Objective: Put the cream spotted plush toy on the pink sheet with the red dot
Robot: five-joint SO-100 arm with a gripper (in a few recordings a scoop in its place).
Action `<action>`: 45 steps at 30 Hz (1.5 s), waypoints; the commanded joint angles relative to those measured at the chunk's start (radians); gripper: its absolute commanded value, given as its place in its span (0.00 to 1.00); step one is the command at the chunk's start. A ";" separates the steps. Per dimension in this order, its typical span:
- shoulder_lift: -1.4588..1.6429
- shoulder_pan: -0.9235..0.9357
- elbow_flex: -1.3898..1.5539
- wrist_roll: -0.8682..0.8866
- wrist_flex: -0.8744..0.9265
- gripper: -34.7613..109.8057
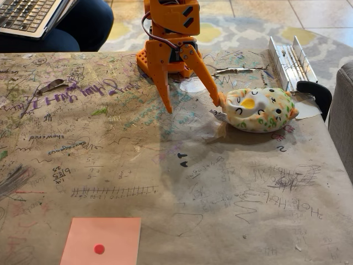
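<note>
The cream spotted plush toy (259, 109) lies on the paper-covered table at the right, its yellow patch and black face marks turned up. My orange gripper (194, 105) hangs just left of it, open wide. One fingertip (220, 101) touches the toy's left side; the other fingertip (168, 107) points down to the table well to the left. Nothing sits between the fingers. The pink sheet with the red dot (102, 240) lies flat at the front left of the table, far from the toy.
The table (165, 165) is covered in scribbled brown paper. A metal rail piece (289, 58) lies at the back right beside a black handle (315, 91). A white paper scrap (193, 84) lies near the arm's base. A person with a laptop (27, 16) sits behind the back left corner.
</note>
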 commanded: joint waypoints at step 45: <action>-1.270 -0.453 -0.802 1.089 -0.118 0.56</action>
